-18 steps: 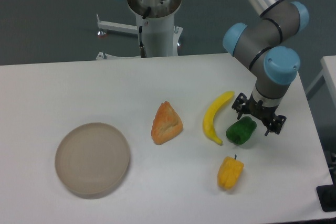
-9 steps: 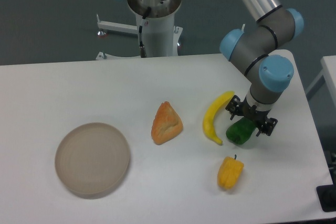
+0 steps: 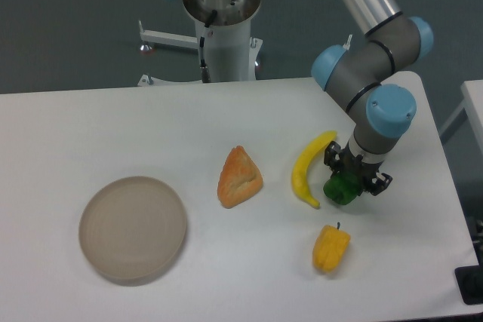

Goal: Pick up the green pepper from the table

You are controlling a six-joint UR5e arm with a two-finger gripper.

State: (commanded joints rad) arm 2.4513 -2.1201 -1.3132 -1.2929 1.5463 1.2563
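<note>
Light was even and bright from overhead. Table (image 3: 113, 126) read pale white, without harsh glare. Shadows under objects were short and soft. Focus was slightly soft throughout.

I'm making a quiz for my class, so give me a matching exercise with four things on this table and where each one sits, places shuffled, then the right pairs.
Things:
1. green pepper
2. banana
3. round plate
4. yellow pepper

Places:
A. far left part of the table
B. nearest the front edge, on the right
C. directly under the gripper
D. between the bread wedge and the green pepper

Pairs: 1-C, 2-D, 3-A, 4-B
</note>
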